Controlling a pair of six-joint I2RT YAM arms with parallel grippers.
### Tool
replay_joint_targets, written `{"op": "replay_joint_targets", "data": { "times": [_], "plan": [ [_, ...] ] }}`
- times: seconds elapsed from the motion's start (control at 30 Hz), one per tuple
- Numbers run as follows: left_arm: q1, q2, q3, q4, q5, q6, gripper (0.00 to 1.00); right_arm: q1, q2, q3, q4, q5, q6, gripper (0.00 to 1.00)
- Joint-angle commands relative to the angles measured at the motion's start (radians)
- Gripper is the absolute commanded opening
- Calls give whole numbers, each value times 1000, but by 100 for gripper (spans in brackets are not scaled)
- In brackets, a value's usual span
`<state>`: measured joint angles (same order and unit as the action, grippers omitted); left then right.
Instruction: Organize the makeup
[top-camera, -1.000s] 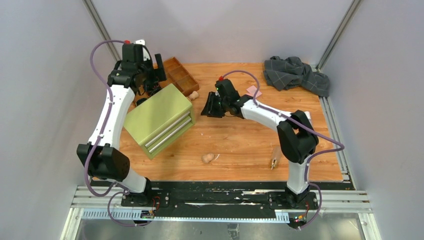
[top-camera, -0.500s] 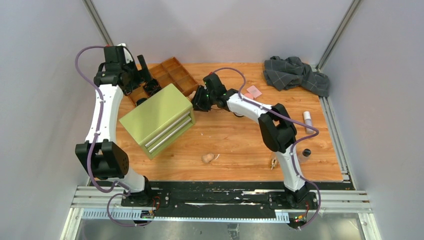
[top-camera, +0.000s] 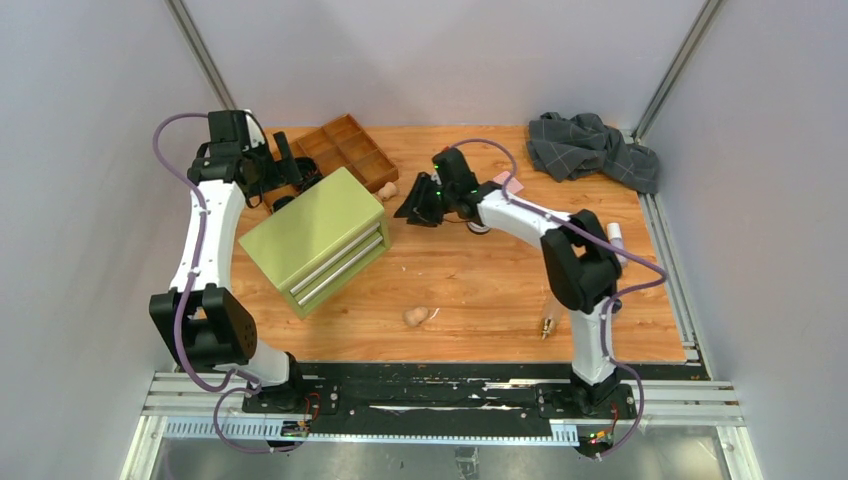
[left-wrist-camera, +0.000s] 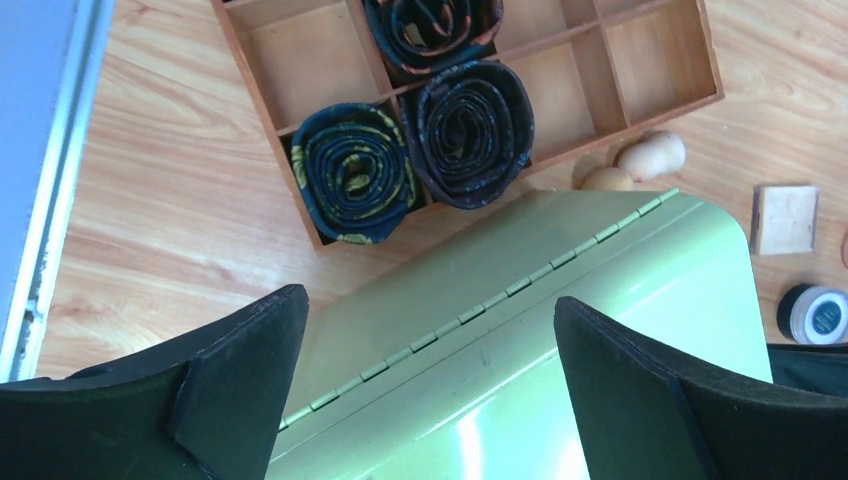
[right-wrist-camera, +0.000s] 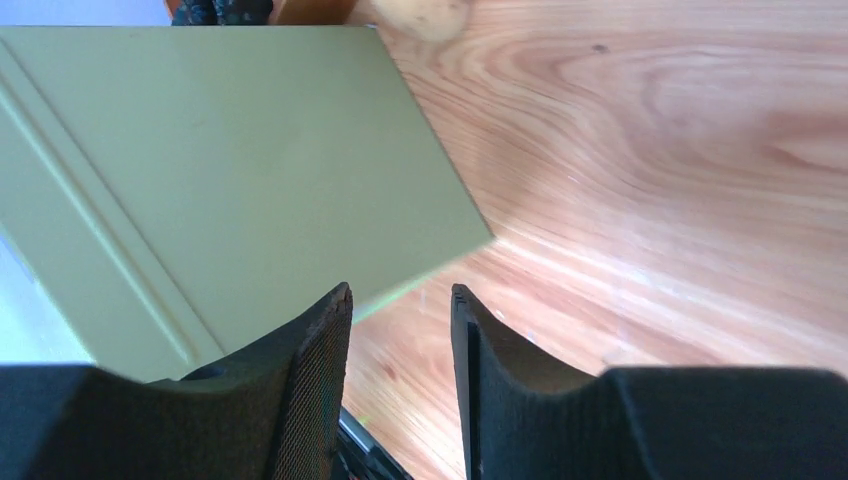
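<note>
Sits between pickups, by the look of it: grips no makeup yet. Hovers with left claw (left-wrist-camera: 428, 300) spread wide over the green chest (left-wrist-camera: 560, 330) near the far-left corner, right claw (right-wrist-camera: 400, 292) part open and empty at the chest's right side. Calls next for lowering onto one loose piece. Shows two beige sponges (left-wrist-camera: 650, 155) beside one wooden tray (left-wrist-camera: 300, 60), one tan square pad (left-wrist-camera: 785, 218), one round compact (left-wrist-camera: 815, 313), one pink pad (top-camera: 507, 183) by the far edge.
</note>
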<state>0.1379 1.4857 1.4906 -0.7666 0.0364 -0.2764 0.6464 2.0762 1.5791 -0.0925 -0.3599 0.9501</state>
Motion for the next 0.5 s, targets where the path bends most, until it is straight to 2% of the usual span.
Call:
{"op": "replay_joint_targets", "data": {
  "times": [0.0,0.07,0.2,0.27,0.4,0.47],
  "plan": [
    [3,-4,-20,24,82,23,98,-37,-172,-166,68,-20,-61,41],
    [3,0,-28,21,88,25,98,-23,-218,-261,101,-47,-85,42],
    [3,-14,-67,31,86,12,98,31,-257,-333,138,-71,-104,42],
    [3,-26,-89,42,88,-8,98,60,-245,-324,155,-77,-98,42],
    [3,-45,-118,30,131,-40,98,72,-135,-238,256,-213,-6,43],
    [4,-66,-138,14,163,-55,98,84,-107,-188,258,-212,-6,43]
  ]
}}
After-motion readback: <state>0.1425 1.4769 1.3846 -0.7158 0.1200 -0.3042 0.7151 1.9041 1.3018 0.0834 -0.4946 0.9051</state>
